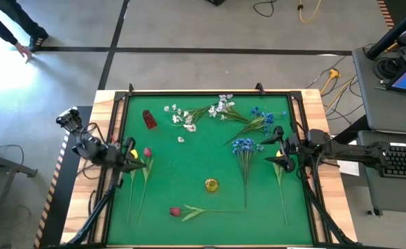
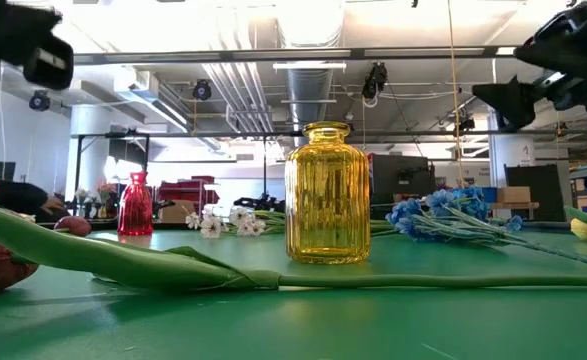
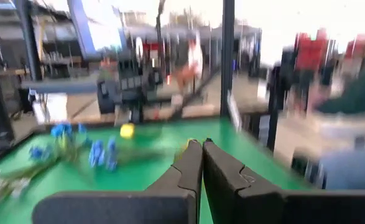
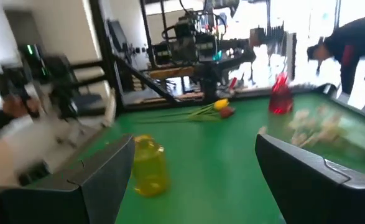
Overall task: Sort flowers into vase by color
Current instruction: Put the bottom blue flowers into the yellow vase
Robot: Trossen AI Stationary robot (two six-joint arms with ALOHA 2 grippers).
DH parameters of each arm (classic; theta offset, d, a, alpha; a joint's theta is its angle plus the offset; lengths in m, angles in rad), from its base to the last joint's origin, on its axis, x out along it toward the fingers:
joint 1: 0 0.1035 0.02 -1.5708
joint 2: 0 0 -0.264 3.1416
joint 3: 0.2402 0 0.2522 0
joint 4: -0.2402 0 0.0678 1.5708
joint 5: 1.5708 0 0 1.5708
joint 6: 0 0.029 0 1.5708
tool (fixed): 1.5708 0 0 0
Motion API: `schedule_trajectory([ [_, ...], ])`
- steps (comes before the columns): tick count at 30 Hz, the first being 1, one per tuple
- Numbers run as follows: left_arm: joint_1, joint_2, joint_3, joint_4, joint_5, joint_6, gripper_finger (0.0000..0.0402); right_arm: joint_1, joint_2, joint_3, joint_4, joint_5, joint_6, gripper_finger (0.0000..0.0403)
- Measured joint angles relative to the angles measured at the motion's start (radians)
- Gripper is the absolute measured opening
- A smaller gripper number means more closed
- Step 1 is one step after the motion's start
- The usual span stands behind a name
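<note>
Counter: your green mat [image 1: 189, 173] carries scattered flowers [image 1: 245, 146] (yellow vase [image 1: 211, 185] central).
Left gripper [image 1: 145, 163]: jaws closed, empty.
Right gripper [image 1: 274, 149]: jaws wide, empty.

Bright, even daylight fills the scene. In the overhead view a washed-out white glare covers the floor at the upper left, and the green mat [image 1: 203, 180] is evenly lit, with only faint, soft shadows. At table height the yellow glass vase [image 2: 328, 192] is sharp and glows with light passing through it, while the green stem [image 2: 123, 262] lying close in front is soft and out of focus. Ceiling lights shine in the room behind. Both wrist views are heavily smeared by motion blur; the blue flowers [image 3: 101, 151] there are streaks, and windows behind blow out to white.
</note>
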Motion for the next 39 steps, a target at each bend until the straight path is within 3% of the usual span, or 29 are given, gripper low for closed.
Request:
schedule_trajectory([
  [8,0.0,0.0,0.0,0.276,0.0,-0.001,0.0,0.0,0.0,0.0,0.002,0.0,0.256,0.0327],
  [14,0.0,0.0,0.0,0.27,0.0,-0.001,0.0,0.0,0.0,0.0,0.004,0.0,0.359,0.0327],
  [22,0.0,0.0,0.0,0.232,0.0,-0.001,0.0,0.0,0.0,0.0,0.004,0.006,0.355,0.0327],
  [31,0.001,0.073,0.0,0.243,-0.025,-0.02,0.0,0.0,0.0,0.0,0.006,0.209,0.476,0.0327],
  [35,0.009,0.181,0.0,0.332,-0.101,-0.042,0.0,0.0,0.001,0.0,0.007,0.328,0.482,0.0327],
  [39,0.033,0.33,0.0,0.488,-0.16,-0.061,0.0,0.0,0.002,0.0,0.027,0.351,0.475,0.0327],
])
